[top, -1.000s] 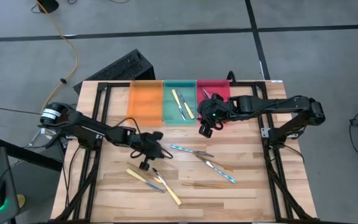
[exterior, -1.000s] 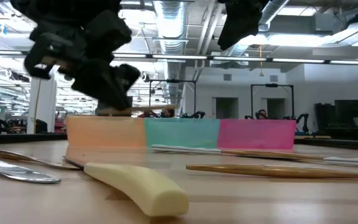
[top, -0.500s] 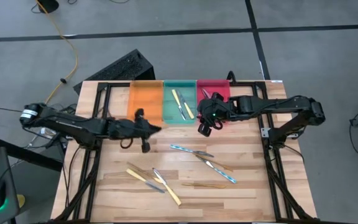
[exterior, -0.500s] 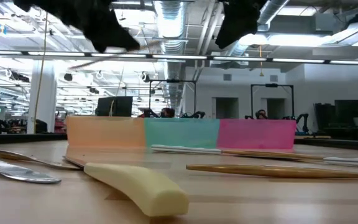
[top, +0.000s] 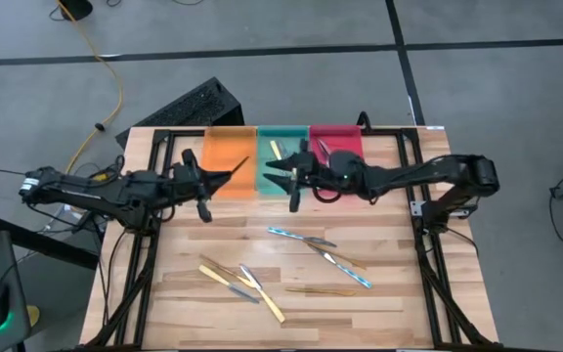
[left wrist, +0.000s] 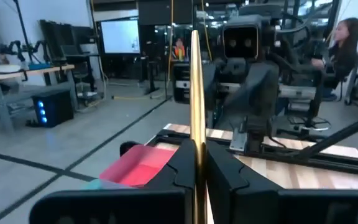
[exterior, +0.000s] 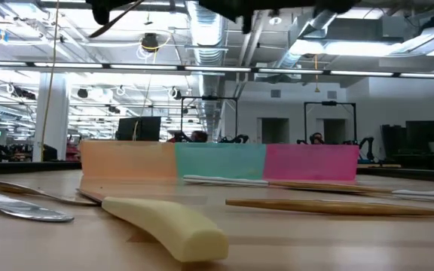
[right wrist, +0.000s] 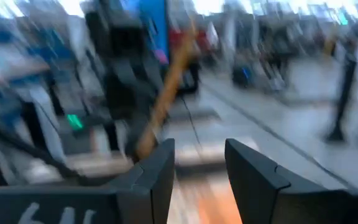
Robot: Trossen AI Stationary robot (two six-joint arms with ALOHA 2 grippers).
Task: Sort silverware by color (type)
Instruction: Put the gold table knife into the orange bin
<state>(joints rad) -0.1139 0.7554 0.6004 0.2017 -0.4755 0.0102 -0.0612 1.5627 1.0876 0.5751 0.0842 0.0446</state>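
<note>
We find the left tool [top: 225, 176] raised over the orange tray [top: 229, 156], clenched on a thin bronze-gold utensil [left wrist: 194, 106] (gripped at its lower end, blade standing upright between the fingers). The right tool [top: 283, 179] hangs over the green tray [top: 267, 181], facing the left one, its fingers [right wrist: 253, 174] released and empty. The remaining silverware [top: 319, 249] lies scattered on the counter [top: 399, 293], with pieces in the green tray and red tray [top: 348, 140].

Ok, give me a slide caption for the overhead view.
Left hand holds a bronze-gold utensil over the orange tray as the open right hand faces it above the green tray.
</note>
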